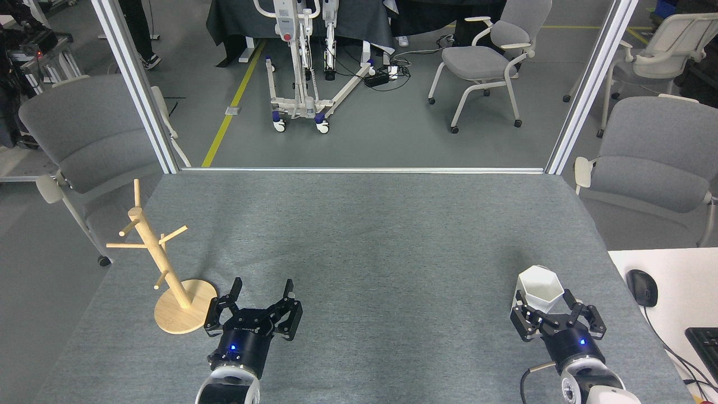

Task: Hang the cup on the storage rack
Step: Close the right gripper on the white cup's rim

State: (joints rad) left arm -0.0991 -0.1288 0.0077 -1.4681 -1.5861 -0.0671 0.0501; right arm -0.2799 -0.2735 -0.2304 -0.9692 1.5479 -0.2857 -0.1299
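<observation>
Table: grey felt top (359, 235), centre.
Chairs: grey, at 9 o'clock (84, 134), 1 o'clock (488, 56), 3 o'clock (656, 151).
Mouse: black (642, 287), 4 o'clock, white desk (673, 325).
Keyboard: black (705, 345), 4 o'clock.

The right gripper (545, 303) is covering the cup's (539, 288) lower half, and a keyboard (704, 349) is running off the right edge.
</observation>
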